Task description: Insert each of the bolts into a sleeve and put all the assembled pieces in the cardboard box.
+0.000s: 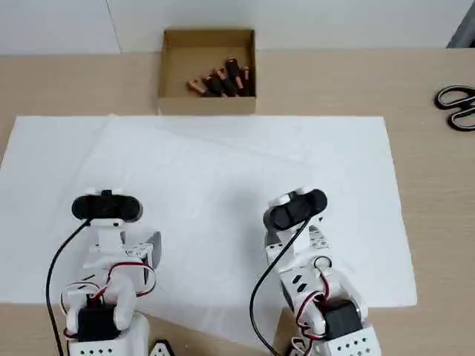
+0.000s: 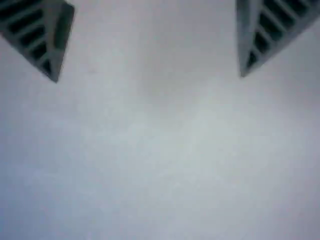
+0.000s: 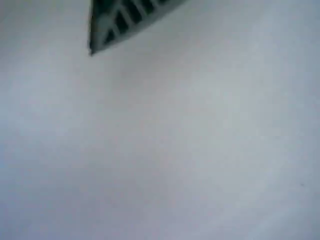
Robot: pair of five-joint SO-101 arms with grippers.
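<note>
Tabletop (image 1: 59, 81) seen from above, with two robot arms standing at its near edge over a white paper sheet (image 1: 223, 163). At the left, the left arm (image 1: 107, 222) is sitting low, and the left gripper (image 2: 148, 72) is hanging released, its fingertips (image 2: 52, 70) standing wide apart above bare paper with nothing between them. Moving right and to the far side, the cardboard box (image 1: 185, 59) is sitting just beyond the sheet's far edge, and the assembled pieces (image 1: 225, 80) are lying clustered in its right half (dark sleeves with copper-coloured bolt ends showing). Their long axes are mostly slanting, copper ends pointing far-left and dark ends near-right. Further right, the right arm (image 1: 297, 215) is sitting right of the sheet's middle; whether the right gripper (image 3: 120, 22) is released or clenched cannot be told. At the far right, scissors (image 1: 456, 107) are lying on the bare wood, well apart from everything else.

The pieces are lying far from both grippers: far and to the right of the left one, far and slightly to the left of the right one, with the right arm looking a little nearer. Since every piece seen is lying in the box, the task is probably finished.
</note>
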